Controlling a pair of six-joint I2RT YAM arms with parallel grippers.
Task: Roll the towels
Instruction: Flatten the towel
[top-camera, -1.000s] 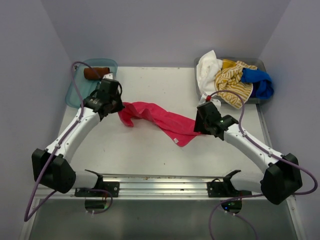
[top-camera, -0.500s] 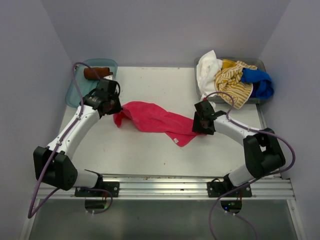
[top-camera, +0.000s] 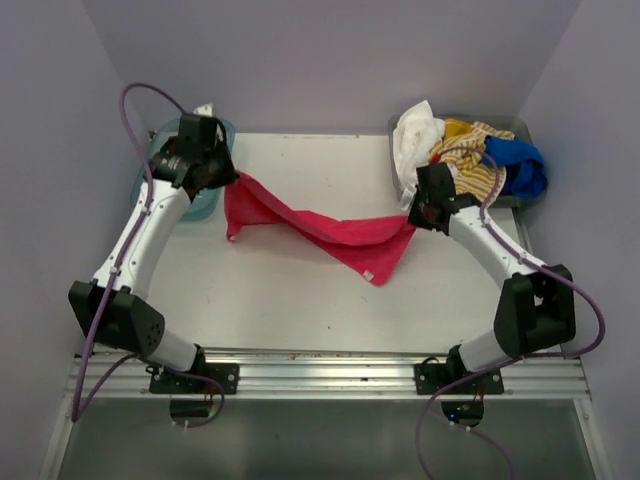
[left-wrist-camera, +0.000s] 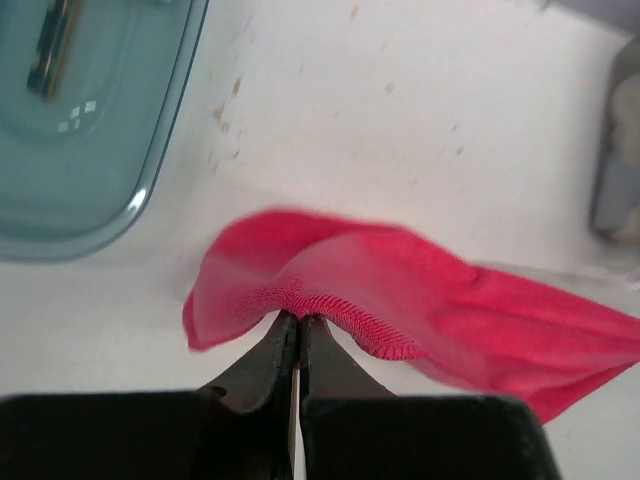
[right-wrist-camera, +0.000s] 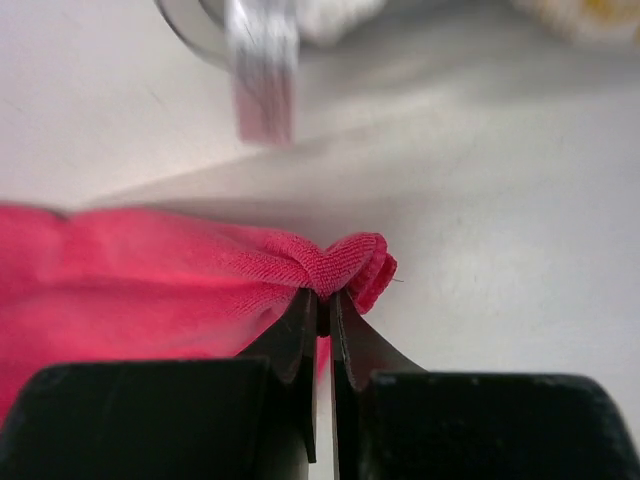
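While both hands pinch the pink towel (top-camera: 330, 232), your step is to spread it flat, since no roll can start on crumpled cloth. The towel hangs between the hands across the far half of the table (top-camera: 300, 300). It sags in the middle, and its loose lower corner appears to rest on the surface.

Your left hand (left-wrist-camera: 298, 322) is clamped on a hemmed edge, with the jaws pressed together and the cloth fanning out beyond them. Your right hand (right-wrist-camera: 322, 300) is closed just as tightly on a bunched corner. That grip looks thin, so pull gently or it may slip.

Draw the hands apart evenly until the sag and the slight twist go. Then lower both together toward the near side, so the towel lands square on open table. Steer clear of the tray (top-camera: 148, 192) and the bin (top-camera: 520, 126) holding the other towels (top-camera: 465, 155).

Your left arm reaches far and left, with its hand by the tray's inner edge. Your right arm reaches far and right, with its hand just beside the bin's near corner. Both hands seem raised off the table.
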